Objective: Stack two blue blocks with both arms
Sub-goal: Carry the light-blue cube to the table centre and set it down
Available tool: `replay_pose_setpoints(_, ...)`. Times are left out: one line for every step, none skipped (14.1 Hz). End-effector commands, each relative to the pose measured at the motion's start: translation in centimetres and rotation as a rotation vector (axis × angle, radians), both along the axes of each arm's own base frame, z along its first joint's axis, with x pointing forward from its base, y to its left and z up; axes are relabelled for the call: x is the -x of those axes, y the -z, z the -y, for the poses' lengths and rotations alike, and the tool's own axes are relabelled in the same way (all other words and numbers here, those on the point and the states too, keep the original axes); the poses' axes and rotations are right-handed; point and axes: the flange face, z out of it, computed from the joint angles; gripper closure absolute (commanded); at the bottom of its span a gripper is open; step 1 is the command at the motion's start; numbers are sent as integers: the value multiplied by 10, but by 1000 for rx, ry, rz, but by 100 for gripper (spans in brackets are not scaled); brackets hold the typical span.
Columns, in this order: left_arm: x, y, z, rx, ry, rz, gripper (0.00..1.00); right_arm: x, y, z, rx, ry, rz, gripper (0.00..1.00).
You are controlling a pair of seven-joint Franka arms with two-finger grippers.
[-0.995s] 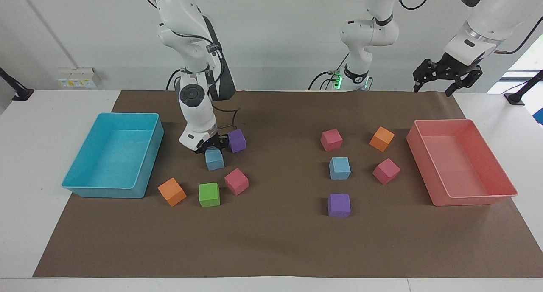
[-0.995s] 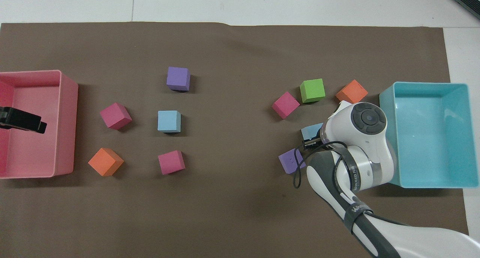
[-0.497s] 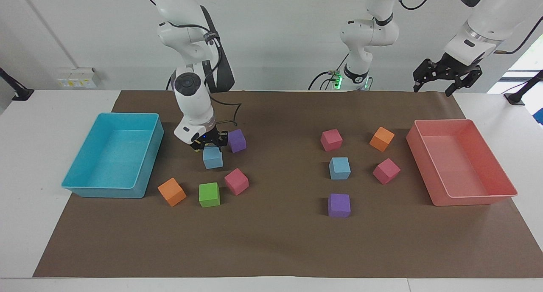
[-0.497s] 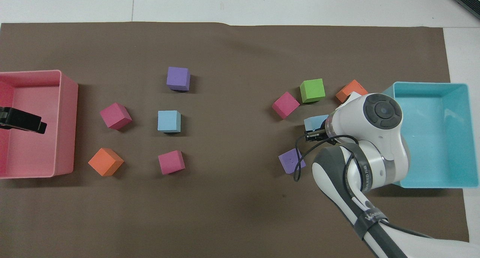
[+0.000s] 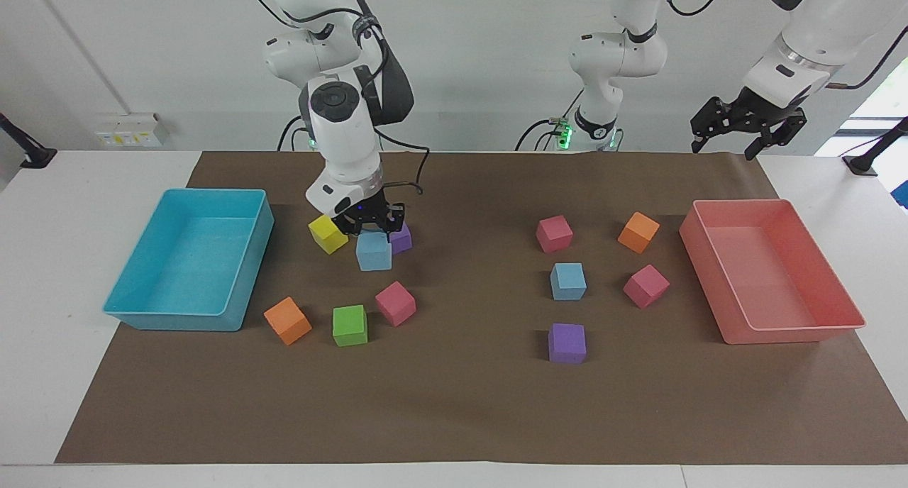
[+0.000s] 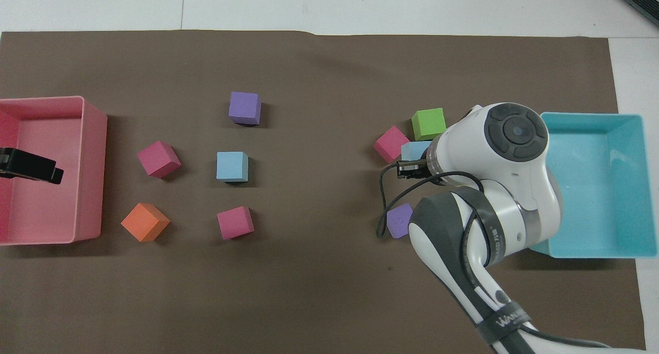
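Note:
My right gripper (image 5: 370, 231) is shut on one blue block (image 5: 374, 252) and holds it well above the mat, over the spot between a yellow cube (image 5: 328, 233) and a purple cube (image 5: 402, 238). In the overhead view the right gripper (image 6: 410, 167) shows with the blue block (image 6: 413, 149) partly under the arm. The second blue block (image 5: 568, 281) lies free on the mat toward the left arm's end, and also shows in the overhead view (image 6: 232, 166). My left gripper (image 5: 725, 146) waits open and empty, high over the pink tray (image 5: 787, 328).
A turquoise tray (image 5: 188, 312) stands at the right arm's end. Orange (image 5: 287, 320), green (image 5: 350, 325) and pink (image 5: 395, 303) cubes lie farther from the robots than the held block. Pink (image 5: 554, 233), orange (image 5: 638, 232), pink (image 5: 646, 286) and purple (image 5: 567, 342) cubes surround the free blue block.
My right gripper has lifted the blue block off the mat and carried it toward the left arm's end, uncovering the yellow cube. The left arm has not moved.

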Motion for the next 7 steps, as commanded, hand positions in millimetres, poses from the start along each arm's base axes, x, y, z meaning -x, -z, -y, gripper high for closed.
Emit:
replay_pose_setpoints(10,-1,1,7,4,-7,0,-19,-12,-27,-11,56,-11,100)
replay_pose_setpoints(10,-1,1,7,4,-7,0,-20,-8,-49,-1,64,-20,100)
replay_pose_setpoints(10,-1,1,7,4,-7,0,-18,-3,-72,0,75,-28,100)
replay_pose_setpoints(9,0,1,7,4,-8,0,-19,3,-87,11,92,-35,100)
replay_pose_setpoints(10,-1,1,7,6,-7,0,-23,5,-96,17,115,-43,100)
replay_pose_setpoints(9,-1,1,7,6,-7,0,-26,7,-111,20,127,-47,100)
replay_pose_setpoints(9,-2,1,7,2,-1,0,-26,13,-129,21,130,-47,100)
